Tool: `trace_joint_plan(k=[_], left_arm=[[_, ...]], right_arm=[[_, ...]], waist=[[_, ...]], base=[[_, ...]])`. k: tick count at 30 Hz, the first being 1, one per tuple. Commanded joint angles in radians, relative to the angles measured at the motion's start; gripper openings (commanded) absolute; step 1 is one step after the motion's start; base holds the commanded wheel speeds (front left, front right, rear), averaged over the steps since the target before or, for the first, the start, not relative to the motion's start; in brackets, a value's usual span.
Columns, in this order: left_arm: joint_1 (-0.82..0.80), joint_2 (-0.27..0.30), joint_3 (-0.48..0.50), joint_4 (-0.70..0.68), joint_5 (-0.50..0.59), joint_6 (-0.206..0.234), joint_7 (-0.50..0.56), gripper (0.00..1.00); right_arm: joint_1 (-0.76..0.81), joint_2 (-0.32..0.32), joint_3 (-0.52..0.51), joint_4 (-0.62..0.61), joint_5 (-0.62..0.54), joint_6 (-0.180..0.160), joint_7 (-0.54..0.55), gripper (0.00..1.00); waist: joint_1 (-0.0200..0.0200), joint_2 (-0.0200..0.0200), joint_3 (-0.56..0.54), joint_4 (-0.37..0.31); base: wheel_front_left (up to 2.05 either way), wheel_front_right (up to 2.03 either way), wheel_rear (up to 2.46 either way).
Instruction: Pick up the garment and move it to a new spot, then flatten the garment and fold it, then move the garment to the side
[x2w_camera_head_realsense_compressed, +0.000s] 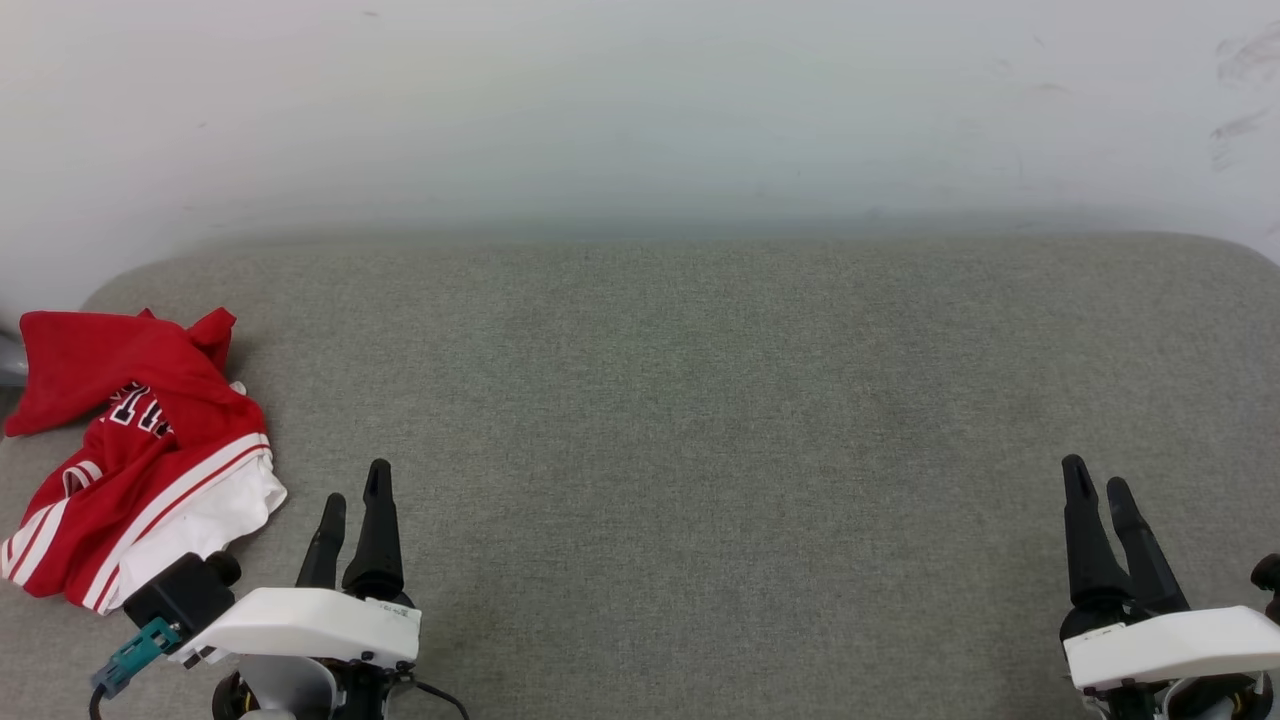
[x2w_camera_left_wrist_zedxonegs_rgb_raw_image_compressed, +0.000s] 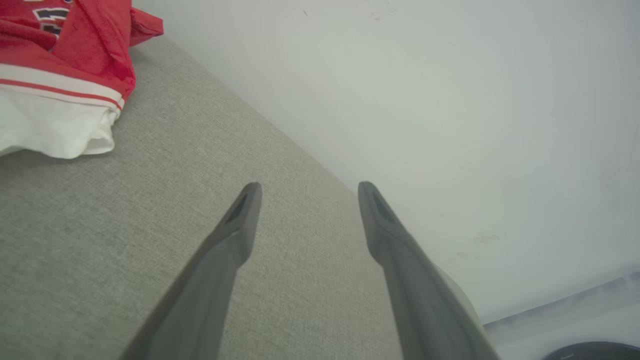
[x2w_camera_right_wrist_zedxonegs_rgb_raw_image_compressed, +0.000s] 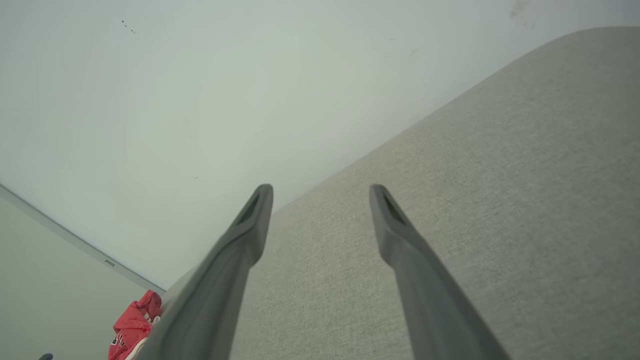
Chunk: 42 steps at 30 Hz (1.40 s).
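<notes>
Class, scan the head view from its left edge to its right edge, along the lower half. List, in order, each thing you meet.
Crumpled red garment → left pincer → right pincer.

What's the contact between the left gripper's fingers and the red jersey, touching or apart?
Apart. The left wrist view shows bare grey upholstery between the open fingers of the left gripper and the garment.
</notes>
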Motion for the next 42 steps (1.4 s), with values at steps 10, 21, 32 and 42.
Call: trace_joint_plan(k=[10, 21, 32, 42], left_arm=[[0.001, 0.003, -0.020, -0.026, 0.155, 0.019, -0.037, 1.00], [0.013, 0.003, -0.042, -0.039, 0.296, 0.027, -0.068, 1.00], [0.024, 0.003, -0.060, -0.047, 0.419, 0.039, -0.096, 1.00], [0.037, 0.003, -0.076, -0.055, 0.524, 0.045, -0.123, 1.00]], right_arm=[[0.013, -0.001, 0.003, -0.029, -0.159, 0.000, -0.037, 1.00], [0.029, -0.001, 0.008, -0.049, -0.296, 0.000, -0.067, 1.00], [0.048, -0.001, 0.016, -0.075, -0.419, 0.000, -0.096, 1.00], [0.066, -0.001, 0.014, -0.098, -0.526, 0.000, -0.124, 1.00]], waist=[[0.0000, -0.0001, 0.002, 0.003], [0.0000, -0.0001, 0.003, 0.004], [0.0000, -0.0001, 0.004, 0.006], [0.0000, -0.0001, 0.003, 0.010]], base=[[0.00, 0.00, 0.00], [0.00, 0.00, 0.00], [0.00, 0.00, 0.00], [0.00, 0.00, 0.00]])
